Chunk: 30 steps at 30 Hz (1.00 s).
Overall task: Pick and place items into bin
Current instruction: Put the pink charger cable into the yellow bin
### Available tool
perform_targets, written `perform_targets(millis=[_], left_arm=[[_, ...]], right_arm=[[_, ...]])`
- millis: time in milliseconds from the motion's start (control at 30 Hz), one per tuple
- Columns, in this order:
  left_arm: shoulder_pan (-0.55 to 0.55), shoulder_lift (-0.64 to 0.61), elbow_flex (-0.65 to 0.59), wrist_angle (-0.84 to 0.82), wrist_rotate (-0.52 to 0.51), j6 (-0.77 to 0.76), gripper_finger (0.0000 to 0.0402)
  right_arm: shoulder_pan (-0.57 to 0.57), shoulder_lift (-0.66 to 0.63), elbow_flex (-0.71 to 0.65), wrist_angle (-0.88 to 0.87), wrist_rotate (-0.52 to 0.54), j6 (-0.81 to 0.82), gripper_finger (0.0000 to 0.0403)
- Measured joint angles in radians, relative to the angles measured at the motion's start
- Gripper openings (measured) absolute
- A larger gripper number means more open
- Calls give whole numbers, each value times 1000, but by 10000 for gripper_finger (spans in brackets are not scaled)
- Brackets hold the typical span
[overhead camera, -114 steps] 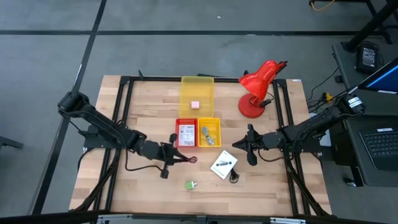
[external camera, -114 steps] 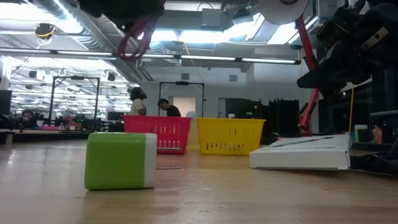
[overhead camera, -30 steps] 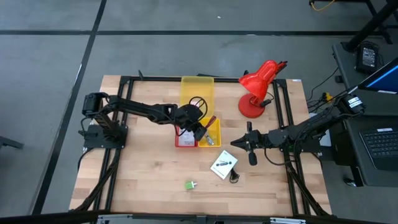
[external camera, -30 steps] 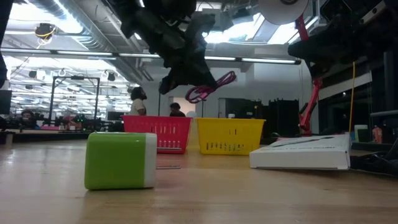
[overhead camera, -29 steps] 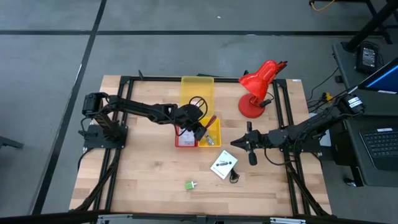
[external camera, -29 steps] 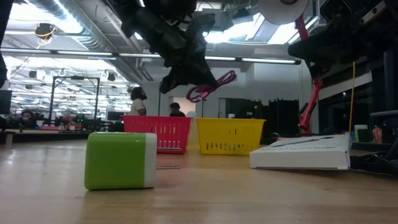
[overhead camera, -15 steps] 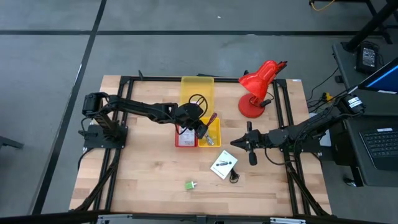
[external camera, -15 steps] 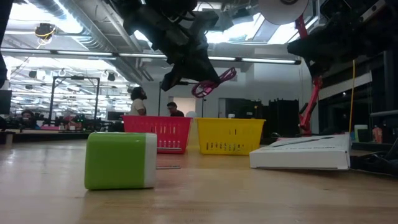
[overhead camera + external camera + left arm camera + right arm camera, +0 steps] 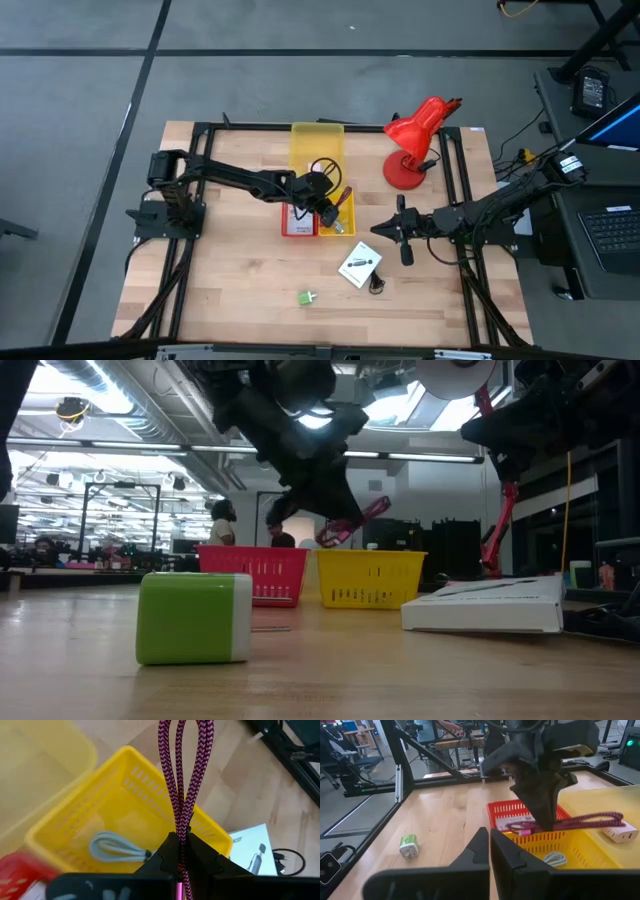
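My left gripper (image 9: pixel 328 204) hangs over the small yellow basket (image 9: pixel 338 214), shut on a pink-and-black braided cable (image 9: pixel 182 775). Beside that basket stands a small red basket (image 9: pixel 298 217) with a printed packet inside. A green block (image 9: pixel 306 297) and a white printed packet (image 9: pixel 360 265) lie on the wooden table near its front edge, with a thin black cable (image 9: pixel 378 283) beside the packet. My right gripper (image 9: pixel 382 230) waits shut, right of the baskets and above the table. My left gripper pinches the cable's two side-by-side strands (image 9: pixel 180 827) between its two fingers, which slant down from the table's left. The cable's loop sticks out past the fingertips (image 9: pixel 585 821), lifted clear above the yellow basket.
A larger yellow bin (image 9: pixel 316 150) stands behind the two baskets. A red desk lamp (image 9: pixel 415 140) stands at the back right. A grey coiled cable (image 9: pixel 117 847) lies in the small yellow basket. Black frame rails run along both sides of the table.
My left gripper has sunk and moved toward the back of the table and a little toward the table's right edge, carrying the cable from in front of the red basket to above the yellow basket. The cable stays pinched and clear of the baskets.
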Motion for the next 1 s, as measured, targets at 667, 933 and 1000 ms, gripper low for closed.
perform_targets(millis=[667, 933, 1000], left_arm=[[2, 45, 47, -66, 48, -76, 18], [2, 45, 47, -66, 50, -79, 46], [2, 45, 47, -66, 59, -96, 51]], right_arm=[[0, 0, 0, 0, 0, -1, 0], [0, 0, 0, 0, 0, 0, 0], [0, 0, 0, 0, 0, 0, 0]])
